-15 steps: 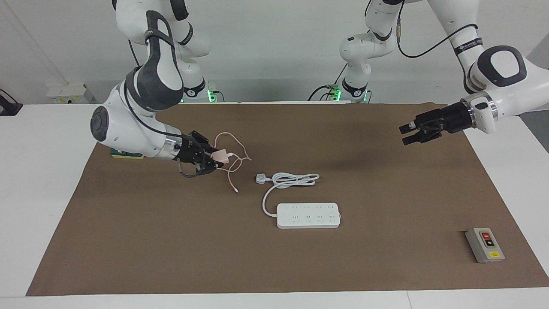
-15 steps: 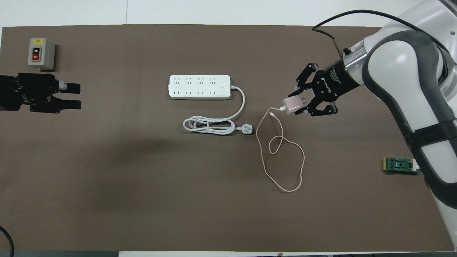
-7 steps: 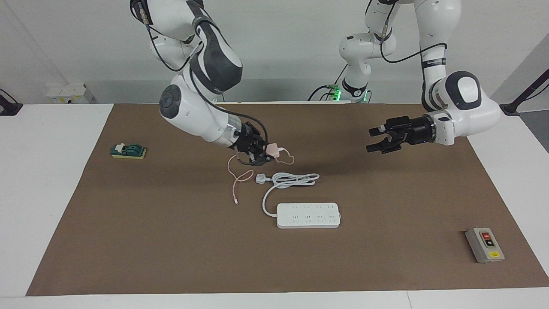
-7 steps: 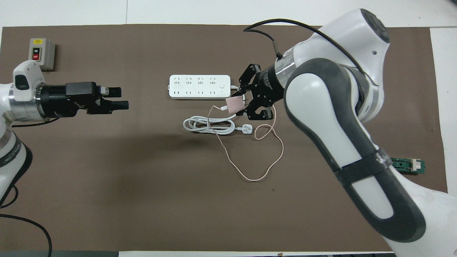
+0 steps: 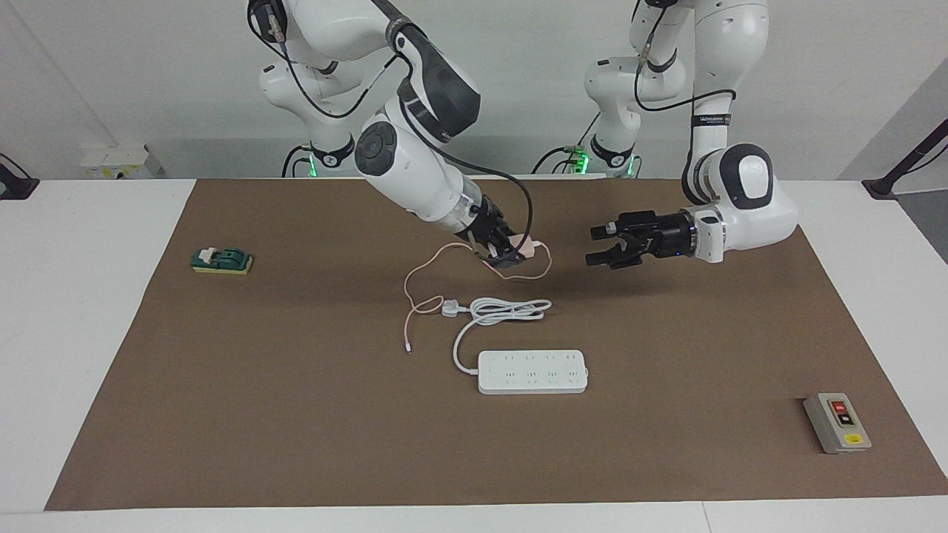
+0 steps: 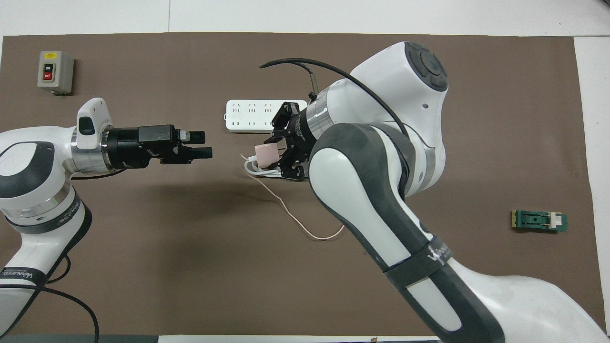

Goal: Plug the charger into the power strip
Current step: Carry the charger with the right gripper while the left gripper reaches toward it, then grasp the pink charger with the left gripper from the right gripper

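Pink charger [image 5: 529, 248] clamped between the closed fingers of the right gripper [image 5: 512, 256], up in the air over the brown mat [image 5: 296, 414] near the coiled white cord [image 5: 511, 309], thin pink cable [image 5: 419, 287] trailing down onto the mat. Not yet at the power strip [image 5: 533, 371], flat on the mat and farther from the robots than the cord and its three-pin plug [image 5: 449, 307]. By the look of it, the grippers are coming together, with the left to take the charger next. To do it well: pass the charger to the left gripper first, as the prongs point back into the right one, bring it over the strip, line the prongs up with one socket's slots, then lower squarely and press without tilting. Mind the dangling cable, likely to snag on the cord. Taking hold of the charger is the job for the left gripper [image 5: 601, 246], wide open and empty over the mat. No containers proper; as for the strip's sockets, all apparently vacant. Off toward the table's ends, a grey switch box [image 5: 837, 423] and a green block [image 5: 221, 260].
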You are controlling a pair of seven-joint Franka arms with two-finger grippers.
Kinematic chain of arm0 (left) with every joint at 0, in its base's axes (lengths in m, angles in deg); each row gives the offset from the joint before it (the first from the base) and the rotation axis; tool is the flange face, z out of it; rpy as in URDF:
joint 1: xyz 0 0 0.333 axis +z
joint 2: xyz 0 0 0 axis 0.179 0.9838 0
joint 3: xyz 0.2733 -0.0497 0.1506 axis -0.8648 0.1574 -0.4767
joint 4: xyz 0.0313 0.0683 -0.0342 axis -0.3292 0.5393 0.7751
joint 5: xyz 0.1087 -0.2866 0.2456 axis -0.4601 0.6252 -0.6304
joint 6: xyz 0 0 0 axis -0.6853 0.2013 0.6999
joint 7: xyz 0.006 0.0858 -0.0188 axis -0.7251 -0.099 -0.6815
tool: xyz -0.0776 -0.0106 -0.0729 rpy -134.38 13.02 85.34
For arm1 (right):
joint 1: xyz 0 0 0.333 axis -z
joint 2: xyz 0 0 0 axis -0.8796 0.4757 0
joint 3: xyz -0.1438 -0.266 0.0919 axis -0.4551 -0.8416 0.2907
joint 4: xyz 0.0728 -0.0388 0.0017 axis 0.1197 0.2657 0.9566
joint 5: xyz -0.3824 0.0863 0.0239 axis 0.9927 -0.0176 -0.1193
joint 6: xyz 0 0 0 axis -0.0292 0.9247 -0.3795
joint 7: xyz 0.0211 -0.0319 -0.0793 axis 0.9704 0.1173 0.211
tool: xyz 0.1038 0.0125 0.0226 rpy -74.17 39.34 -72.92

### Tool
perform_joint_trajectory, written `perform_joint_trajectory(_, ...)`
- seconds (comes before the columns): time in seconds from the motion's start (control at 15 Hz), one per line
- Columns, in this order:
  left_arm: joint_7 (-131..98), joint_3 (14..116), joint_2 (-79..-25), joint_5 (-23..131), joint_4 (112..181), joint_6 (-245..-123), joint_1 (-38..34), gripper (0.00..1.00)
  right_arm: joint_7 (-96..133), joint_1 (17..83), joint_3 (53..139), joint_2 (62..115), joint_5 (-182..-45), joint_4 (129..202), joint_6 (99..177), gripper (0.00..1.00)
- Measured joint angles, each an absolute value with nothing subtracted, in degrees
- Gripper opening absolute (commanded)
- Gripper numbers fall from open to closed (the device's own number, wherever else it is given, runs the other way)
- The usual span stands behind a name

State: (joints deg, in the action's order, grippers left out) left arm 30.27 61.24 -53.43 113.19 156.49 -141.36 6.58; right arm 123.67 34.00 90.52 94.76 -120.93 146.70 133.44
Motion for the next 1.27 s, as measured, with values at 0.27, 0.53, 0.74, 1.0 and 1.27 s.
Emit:
perform_joint_trajectory(0.27, 30.76, 61.30, -53.43, 113.30, 158.06, -141.38, 4.45, 1.00, 126.68, 32.57, 90.50, 94.84, -120.93, 146.76, 134.83, 0.00)
perform_joint_trajectory(0.53, 31.08, 61.29, -53.43, 114.57, 158.21, -142.48, 3.53, 1.00, 128.38, 32.26, 90.50, 94.90, -120.93, 146.81, 135.56, 0.00)
perform_joint_trajectory(0.74, 31.37, 61.31, -53.44, 115.85, 158.20, -142.86, 2.26, 1.00, 128.97, 31.90, 90.49, 94.93, -120.93, 146.82, 135.63, 0.00)
perform_joint_trajectory(1.0, 31.48, 61.33, -53.44, 116.77, 158.20, -143.59, 0.55, 1.00, 128.98, 31.91, 90.42, 94.94, -120.93, 146.85, 135.63, 0.00)
perform_joint_trajectory(1.27, 31.48, 61.32, -53.44, 116.79, 158.23, -143.78, -0.23, 1.00, 128.98, 31.91, 90.36, 94.94, -120.93, 146.85, 135.63, 0.00)
